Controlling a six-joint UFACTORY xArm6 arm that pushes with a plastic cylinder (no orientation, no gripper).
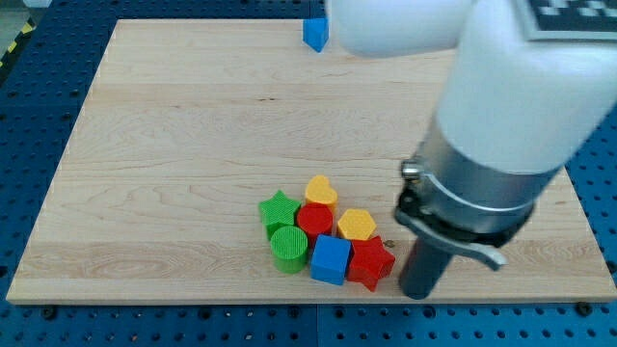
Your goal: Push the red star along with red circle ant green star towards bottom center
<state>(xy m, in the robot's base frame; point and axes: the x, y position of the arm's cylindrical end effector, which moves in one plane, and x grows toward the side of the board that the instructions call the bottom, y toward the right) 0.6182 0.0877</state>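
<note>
Our tip sits just right of the red star, rod only, no claw to read. Red star, red circle and green star cluster bottom center with blue cube, green cylinder, yellow heart, yellow hexagon. Another blue block at wooden board's top edge.

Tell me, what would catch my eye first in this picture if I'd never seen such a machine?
Most striking is the big white and grey arm filling the view's right, ending in a dark rod whose tip rests just right of the red star. Next, a tight huddle of coloured blocks near the bottom centre: green star, red circle, blue cube. A lone blue block sits at the wooden board's top edge.
</note>
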